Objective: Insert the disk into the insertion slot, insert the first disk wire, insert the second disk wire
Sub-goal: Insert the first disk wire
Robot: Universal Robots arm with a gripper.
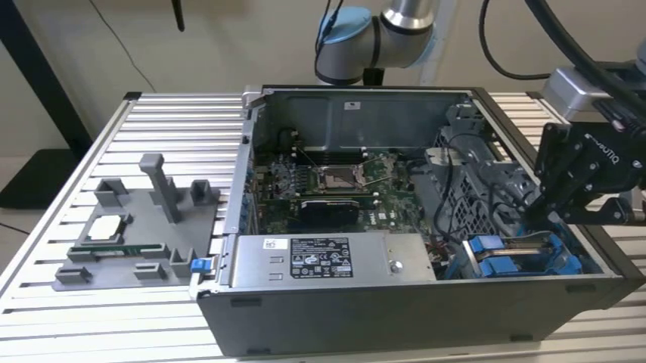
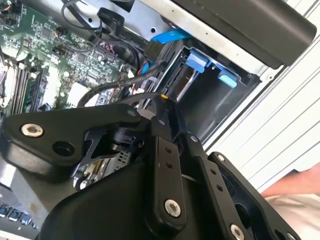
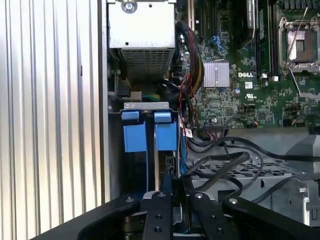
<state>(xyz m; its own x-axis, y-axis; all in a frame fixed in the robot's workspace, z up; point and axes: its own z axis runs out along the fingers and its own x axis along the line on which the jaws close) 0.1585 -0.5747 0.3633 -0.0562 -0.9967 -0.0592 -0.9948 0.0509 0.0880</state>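
Worktop (image 1: 60, 302): silver, with long grooves; an open computer case (image 1: 404, 318) sits on it
Case: grey box, lid off; you can look down into it
Board (image 1: 333, 181): green, flat on the floor of the case
Power box (image 1: 323, 261): grey, with a black-and-white sticker; it sits along the near wall of the case in the exterior view, between the board and that wall
Stand (image 1: 131, 227): grey plastic, on the worktop at the exterior view's left, apart from the case
Cage (image 3: 147, 105): grey metal, in the corner of the case at the exterior view's right, just beside the power box; it has two bays side by side, each with a blue tab
Slot (image 3: 165, 106): the bay nearer the board
Disk (image 3: 166, 136): inside the slot, standing on its edge; its blue frame shows at the mouth of the slot; a shiny side shows in the second wrist view; the bay beside it looks dark
Arm (image 1: 389, 30): silver and blue; it rises behind the case
End effector (image 1: 535, 215): black; it reaches down into the case right over the cage, at the end of the disk away from the blue tabs
Grip: clenched, tips together on the end of a black wire (image 2: 125, 96); the wire bends away over the board
More wires (image 3: 225, 165): black, looped on top of a grey metal part next to the cage
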